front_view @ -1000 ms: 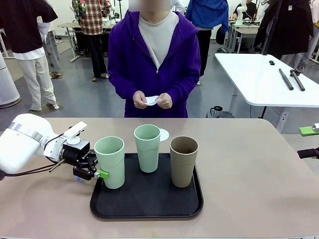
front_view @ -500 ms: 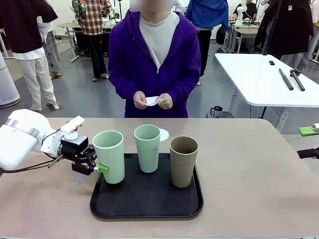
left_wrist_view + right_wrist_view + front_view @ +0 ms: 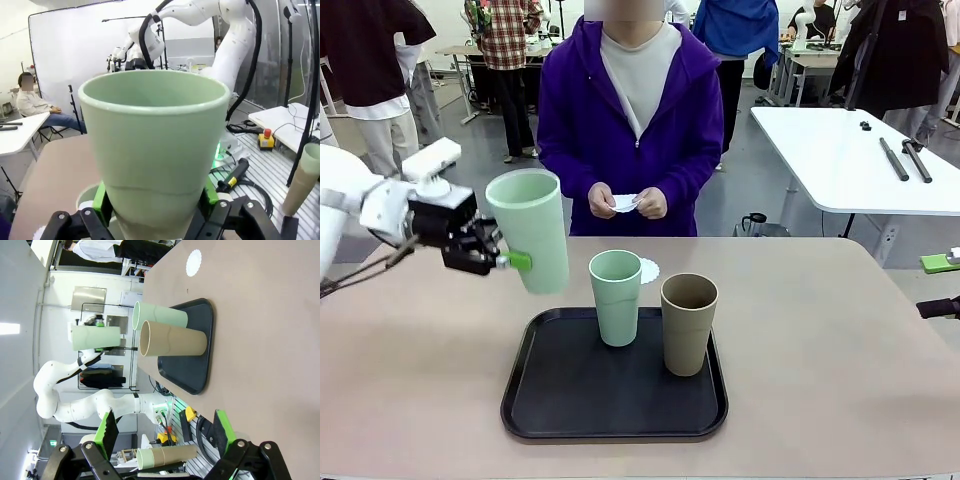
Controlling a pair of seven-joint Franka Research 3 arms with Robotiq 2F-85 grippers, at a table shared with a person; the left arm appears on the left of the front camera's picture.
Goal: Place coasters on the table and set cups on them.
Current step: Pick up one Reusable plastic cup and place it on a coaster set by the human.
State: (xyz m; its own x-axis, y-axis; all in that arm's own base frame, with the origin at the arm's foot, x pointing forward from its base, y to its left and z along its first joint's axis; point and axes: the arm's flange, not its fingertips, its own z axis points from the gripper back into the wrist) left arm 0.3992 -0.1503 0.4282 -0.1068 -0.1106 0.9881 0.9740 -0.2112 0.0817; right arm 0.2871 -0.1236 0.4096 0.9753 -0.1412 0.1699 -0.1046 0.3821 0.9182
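While no cup sits on a coaster yet, one small round white paper doily with a lacy edge (image 3: 650,270) lies on the big tan table (image 3: 840,360), a little behind the black tray (image 3: 620,400). The person's hands (image 3: 603,199) hold more white paper (image 3: 624,202), maybe another doily. The left gripper (image 3: 156,202) is closed round a tall pale green cup (image 3: 530,232), up in the air left of the tray. A second green cup (image 3: 616,297) and a brown cup (image 3: 689,323) stand on the tray. All three look empty. The right gripper (image 3: 165,432) is wide open, holding nothing.
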